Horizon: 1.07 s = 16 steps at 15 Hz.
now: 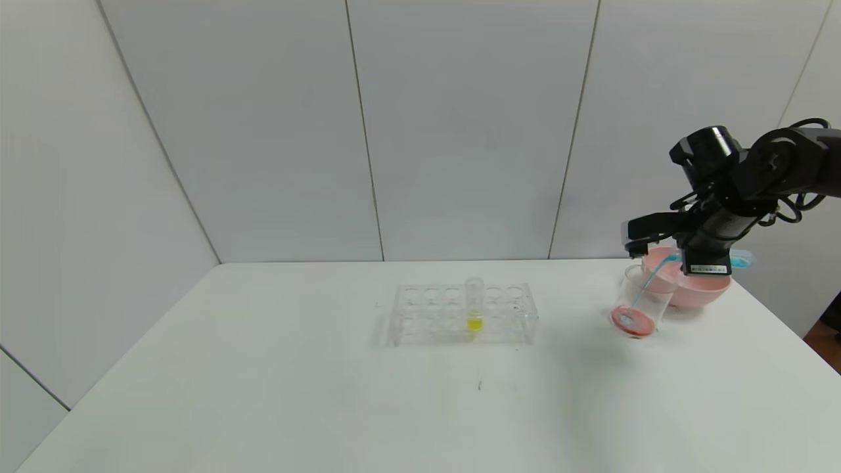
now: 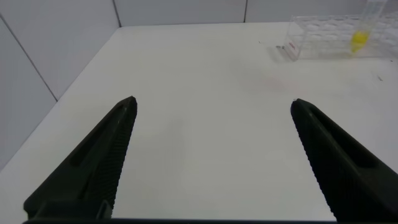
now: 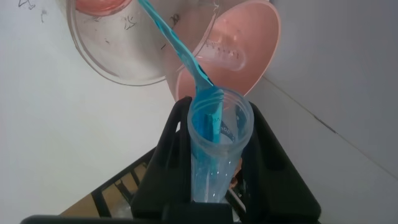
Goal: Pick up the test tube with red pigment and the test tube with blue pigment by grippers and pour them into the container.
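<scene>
A white table (image 1: 263, 394) fills the lower half of the head view, backed by grey wall panels (image 1: 460, 131). A clear many-holed tube rack (image 1: 460, 315) stands near the frame's centre. One tube with yellow liquid (image 1: 474, 309) stands upright in the rack. A pink bowl (image 1: 706, 289) sits at the right edge, near the table's far corner.

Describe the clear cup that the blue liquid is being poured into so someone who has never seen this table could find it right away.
Go to the white table, far right corner, where a pink bowl sits. The container stands just in front of it, nearer the tube rack. It is the clear cylindrical cup with reddish liquid at its bottom and a blue stream running in.
</scene>
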### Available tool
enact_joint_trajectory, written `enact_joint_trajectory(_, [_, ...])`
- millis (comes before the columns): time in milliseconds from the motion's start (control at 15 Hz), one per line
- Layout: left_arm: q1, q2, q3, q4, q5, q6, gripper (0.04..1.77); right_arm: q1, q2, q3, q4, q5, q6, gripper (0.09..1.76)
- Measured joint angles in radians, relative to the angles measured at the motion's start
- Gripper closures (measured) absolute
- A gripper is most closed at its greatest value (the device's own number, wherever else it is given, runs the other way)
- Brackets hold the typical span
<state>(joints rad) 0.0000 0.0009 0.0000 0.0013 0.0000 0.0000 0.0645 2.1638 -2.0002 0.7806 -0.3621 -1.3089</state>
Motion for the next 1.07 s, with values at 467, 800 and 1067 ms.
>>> enact_joint_trajectory(467, [0.000,0.000,0.000,0.000,0.000,0.000,0.05,0.017,0.010,0.000,-0.009,-0.072,-0.031,1.32])
enact_joint_trajectory(800, [0.000,0.000,0.000,0.000,0.000,0.000,0.05,0.030,0.011,0.000,-0.013,-0.117,-0.067,1.32])
enact_joint_trajectory(1067, [0.000,0.000,0.000,0.000,0.000,0.000,0.05,0.030,0.002,0.000,-0.023,-0.185,-0.125,1.32])
